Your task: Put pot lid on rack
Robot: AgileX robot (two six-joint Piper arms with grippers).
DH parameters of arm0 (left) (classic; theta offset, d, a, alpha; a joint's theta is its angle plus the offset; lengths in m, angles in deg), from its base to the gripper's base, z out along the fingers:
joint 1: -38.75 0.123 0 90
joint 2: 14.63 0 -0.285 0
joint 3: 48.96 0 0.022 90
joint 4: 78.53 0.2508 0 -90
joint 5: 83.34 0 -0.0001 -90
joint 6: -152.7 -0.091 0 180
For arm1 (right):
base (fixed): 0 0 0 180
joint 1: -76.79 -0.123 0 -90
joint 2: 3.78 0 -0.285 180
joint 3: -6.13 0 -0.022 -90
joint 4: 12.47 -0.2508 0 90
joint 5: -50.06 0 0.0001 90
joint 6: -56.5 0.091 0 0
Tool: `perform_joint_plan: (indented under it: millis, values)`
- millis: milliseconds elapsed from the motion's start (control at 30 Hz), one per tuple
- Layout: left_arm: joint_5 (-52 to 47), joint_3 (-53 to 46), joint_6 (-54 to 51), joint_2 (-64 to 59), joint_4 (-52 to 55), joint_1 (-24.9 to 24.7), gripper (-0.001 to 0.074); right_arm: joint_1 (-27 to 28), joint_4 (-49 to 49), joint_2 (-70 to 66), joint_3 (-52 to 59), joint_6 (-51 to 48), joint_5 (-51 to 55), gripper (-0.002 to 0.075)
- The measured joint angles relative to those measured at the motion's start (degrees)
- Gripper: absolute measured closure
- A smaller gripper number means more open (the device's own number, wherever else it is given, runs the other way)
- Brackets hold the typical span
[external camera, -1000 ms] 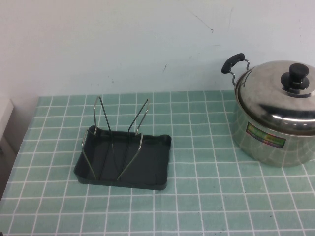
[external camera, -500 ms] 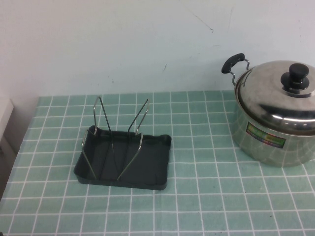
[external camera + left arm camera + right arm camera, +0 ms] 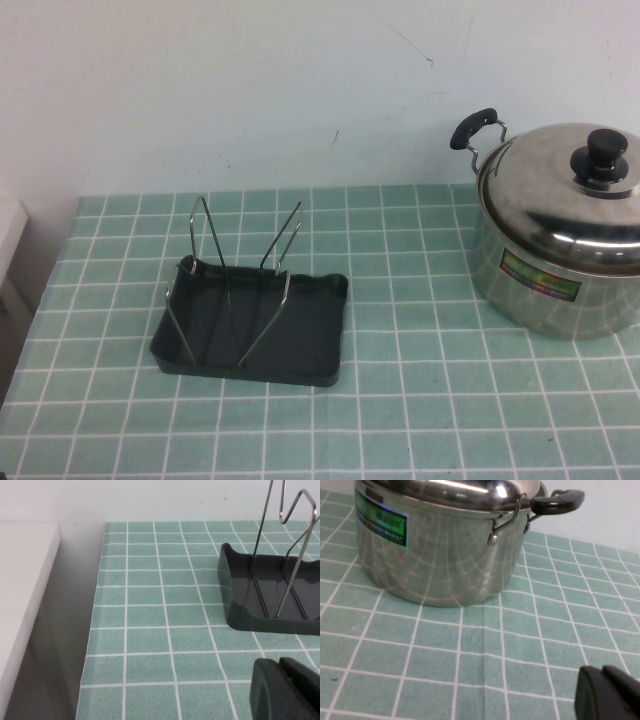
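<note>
On the right side of the tiled surface (image 3: 400, 400) the pot lid (image 3: 560, 195) is seated on the steel pot (image 3: 555, 290), black knob (image 3: 600, 158) up, so nothing of the task is judged done yet. Well apart to the left, the rack (image 3: 250, 335) is set flat with its wire holders (image 3: 245, 270) upright and bare, the V gaps left free to take the lid on edge. Neither arm is seen in the high view. The left tool (image 3: 285, 690) is seen only in its wrist view, pressed together and holding nothing, raised over the surface well short of the rack. The right tool (image 3: 607, 695) is likewise pressed together and empty, well short of the pot, below the level of the side handle (image 3: 555, 502). A grasp on the knob from above is judged the likely next need, probably by the right arm. Between pot and rack only bare green tiles are seen; nothing blocks the path. A white ledge (image 3: 25, 595) lies off the surface's left edge, clear of the work. A wall is behind.
</note>
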Motion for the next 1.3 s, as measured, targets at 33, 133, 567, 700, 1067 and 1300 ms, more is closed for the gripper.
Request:
perform_joint_plan:
  millis: [33,133,567,700,1067,1300]
  values:
    - [0.0,0.0,0.1,0.0,0.0,0.0,0.0738,0.0,0.0,0.0,0.0,0.0,0.0,0.0727]
    - [0.0,0.0,0.1,0.0,0.0,0.0,0.0738,0.0,0.0,0.0,0.0,0.0,0.0,0.0727]
    - [-0.1,0.0,-0.3,0.0,0.7,0.0,0.0738,0.0,0.0,0.0,0.0,0.0,0.0,0.0727]
    - [-0.1,0.0,-0.3,0.0,0.7,0.0,0.0738,0.0,0.0,0.0,0.0,0.0,0.0,0.0727]
    - [-0.1,0.0,-0.3,0.0,-2.7,0.0,0.0738,0.0,0.0,0.0,0.0,0.0,0.0,0.0727]
    - [-0.1,0.0,-0.3,0.0,-3.1,0.0,0.0738,0.0,0.0,0.0,0.0,0.0,0.0,0.0727]
